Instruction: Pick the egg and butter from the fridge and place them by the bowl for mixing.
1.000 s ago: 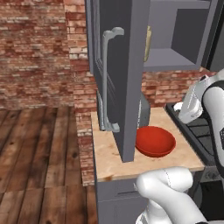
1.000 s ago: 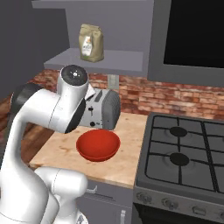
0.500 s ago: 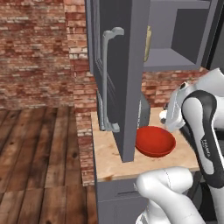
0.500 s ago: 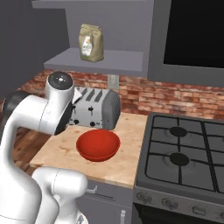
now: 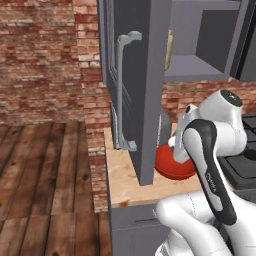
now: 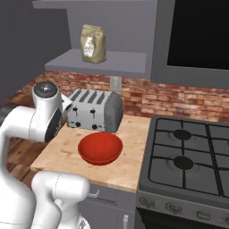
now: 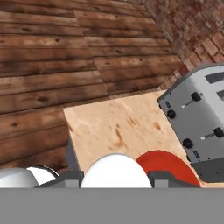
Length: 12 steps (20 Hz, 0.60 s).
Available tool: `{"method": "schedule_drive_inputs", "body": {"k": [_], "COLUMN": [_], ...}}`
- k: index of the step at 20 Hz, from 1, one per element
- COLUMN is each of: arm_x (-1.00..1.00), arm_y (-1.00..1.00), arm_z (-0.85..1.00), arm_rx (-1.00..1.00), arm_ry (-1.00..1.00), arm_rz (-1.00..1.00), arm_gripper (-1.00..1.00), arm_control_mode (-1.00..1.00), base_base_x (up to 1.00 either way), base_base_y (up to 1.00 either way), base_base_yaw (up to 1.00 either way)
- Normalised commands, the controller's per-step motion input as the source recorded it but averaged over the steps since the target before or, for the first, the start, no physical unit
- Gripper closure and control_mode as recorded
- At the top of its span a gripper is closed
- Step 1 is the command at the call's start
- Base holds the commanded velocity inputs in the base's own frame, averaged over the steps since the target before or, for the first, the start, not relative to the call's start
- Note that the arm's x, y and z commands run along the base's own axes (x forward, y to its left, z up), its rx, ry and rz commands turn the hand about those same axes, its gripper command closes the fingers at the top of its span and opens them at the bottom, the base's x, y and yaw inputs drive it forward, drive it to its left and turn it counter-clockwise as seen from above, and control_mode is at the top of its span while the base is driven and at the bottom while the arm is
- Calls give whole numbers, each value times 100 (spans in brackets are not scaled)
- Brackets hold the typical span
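Note:
In the hand view a plain white egg [image 7: 116,169] sits between the two dark finger tips of my gripper [image 7: 116,177], which is shut on it. Just beyond and to the right lies the glossy red bowl [image 7: 168,165], resting on the light wooden counter [image 7: 118,127]. The bowl [image 6: 100,148] stands in front of the toaster in the right base view and shows partly behind a cabinet door in the left base view [image 5: 172,164]. My folded arm hides most of the hand in the right base view. The butter and the fridge are out of view.
A silver toaster [image 6: 95,110] stands behind the bowl against the brick wall. A black gas stove [image 6: 188,156] borders the counter on the right. An open dark grey cabinet door [image 5: 135,90] with a curved handle hangs over the counter's left part. A paper bag [image 6: 93,44] sits on the shelf above.
The arm has swung leftward over the counter, its upper joints now folded beside the bowl. The bowl and toaster have not moved.

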Motion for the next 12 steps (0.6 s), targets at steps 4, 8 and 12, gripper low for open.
{"method": "schedule_drive_inputs", "body": {"k": [4, 8, 12], "arm_x": [12, 11, 23], "arm_y": [22, 32, 17], "arm_z": [-38, -28, -25], "arm_rx": [-4, -5, -7], "arm_ry": [0, 0, 0], "arm_rz": [12, 3, 0], "arm_gripper": [100, 100, 100], "arm_control_mode": [-100, -100, -100], "base_base_x": [0, 0, 0], "base_base_y": [0, 0, 0], "base_base_yaw": [0, 0, 0]}}
